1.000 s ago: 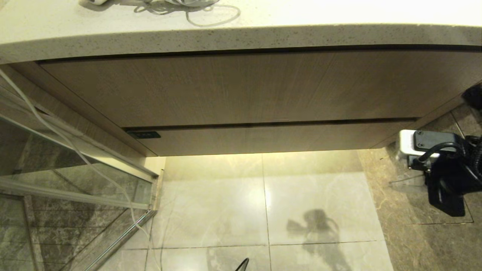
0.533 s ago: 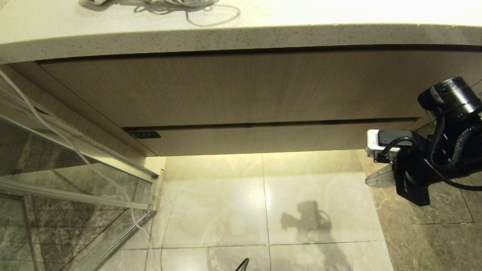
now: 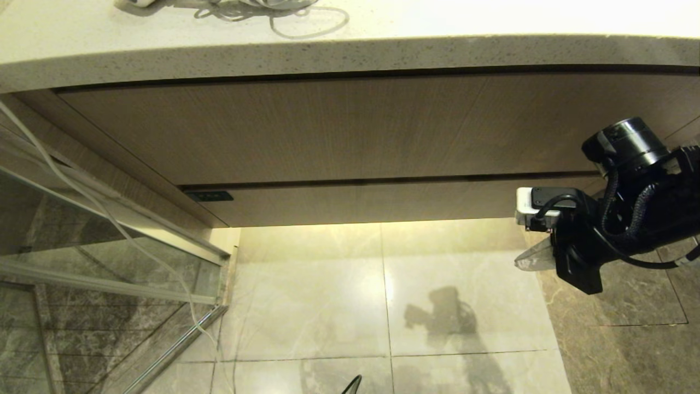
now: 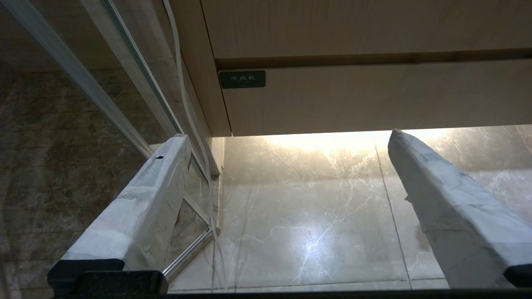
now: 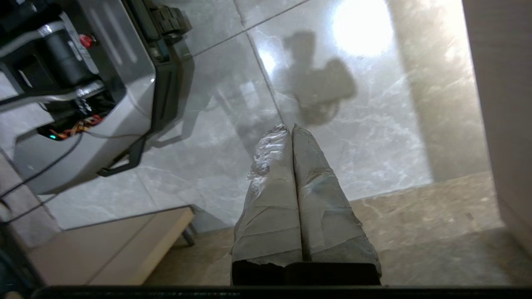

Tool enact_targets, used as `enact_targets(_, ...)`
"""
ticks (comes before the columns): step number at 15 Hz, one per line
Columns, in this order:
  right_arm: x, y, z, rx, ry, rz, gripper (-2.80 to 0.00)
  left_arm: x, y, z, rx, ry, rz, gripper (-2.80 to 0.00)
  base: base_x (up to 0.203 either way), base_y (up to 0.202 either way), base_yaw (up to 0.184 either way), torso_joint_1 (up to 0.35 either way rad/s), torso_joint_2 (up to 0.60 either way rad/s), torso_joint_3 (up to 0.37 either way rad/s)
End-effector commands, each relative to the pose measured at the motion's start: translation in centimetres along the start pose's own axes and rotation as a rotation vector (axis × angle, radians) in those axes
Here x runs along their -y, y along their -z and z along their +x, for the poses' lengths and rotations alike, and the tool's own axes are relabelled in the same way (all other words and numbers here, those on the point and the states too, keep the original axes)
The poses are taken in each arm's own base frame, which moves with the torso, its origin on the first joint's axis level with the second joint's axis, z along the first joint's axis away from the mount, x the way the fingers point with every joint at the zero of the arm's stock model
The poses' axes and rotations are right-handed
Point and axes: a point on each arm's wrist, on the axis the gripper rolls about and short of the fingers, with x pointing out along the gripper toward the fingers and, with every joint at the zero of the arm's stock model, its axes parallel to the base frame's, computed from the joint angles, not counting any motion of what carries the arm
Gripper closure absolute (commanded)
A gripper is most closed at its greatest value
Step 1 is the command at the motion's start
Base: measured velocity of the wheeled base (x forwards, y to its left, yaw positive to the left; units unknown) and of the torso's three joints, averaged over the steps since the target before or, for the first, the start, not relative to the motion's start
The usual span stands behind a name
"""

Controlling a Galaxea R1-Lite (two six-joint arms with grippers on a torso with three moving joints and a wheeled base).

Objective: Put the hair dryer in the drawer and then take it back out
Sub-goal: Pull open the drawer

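R gripper, fingers pressed flat together and gripping nothing, hangs over the tiled floor beside the vanity. In the head view the same gripper sits just below and off the right end of the drawer, tips pointing toward the floor's middle, apart from the wood. Its shadow falls on the pale tile under the tips.

L gripper is parked low w/ fingers spread wide, nothing between them but floor. The drawer's low face lies ahead of and above those tips. A small dark label marks that face's left corner.

The drawer is shut, face flush under the taller vanity panel, so its inside can't be seen.

The hair dryer's body can't be made out. A white cord lies in loose loops on the speckled countertop, well above both sets of fingers and well apart from them, toward the left of the R gripper.

A glass door stands left of the vanity. Behind the R fingers, the wrist view catches the robot's grey base and a low tan board.
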Motion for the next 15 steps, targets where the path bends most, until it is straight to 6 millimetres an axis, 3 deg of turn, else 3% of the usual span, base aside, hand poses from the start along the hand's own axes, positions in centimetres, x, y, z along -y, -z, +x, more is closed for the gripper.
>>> enact_targets(1, 0.1, -0.1, 0.5, 0.0, -0.004, -0.027, 0.0, 0.0, 1.1, 0.1, -0.038, -0.001, 0.0, -2.8, 0.0, 0.0, 0.0, 0.0, 0.0, 0.0)
enact_targets(5, 0.4, -0.3, 0.6, 0.008, 0.014, -0.045, 0.0, 0.0, 1.1, 0.1, -0.038, -0.001, 0.0, -2.8, 0.0, 0.0, 0.0, 0.0, 0.0, 0.0)
enact_targets(10, 1.1, -0.4, 2.2, 0.017, 0.017, -0.051, 0.0, 0.0, 1.1, 0.1, -0.038, -0.001, 0.0, -2.8, 0.0, 0.0, 0.0, 0.0, 0.0, 0.0)
enact_targets(15, 2.3, 0.0, 3.5, 0.023, 0.095, -0.175, 0.0, 0.0, 1.1, 0.1, -0.038, -0.001, 0.0, -2.8, 0.0, 0.0, 0.0, 0.0, 0.0, 0.0)
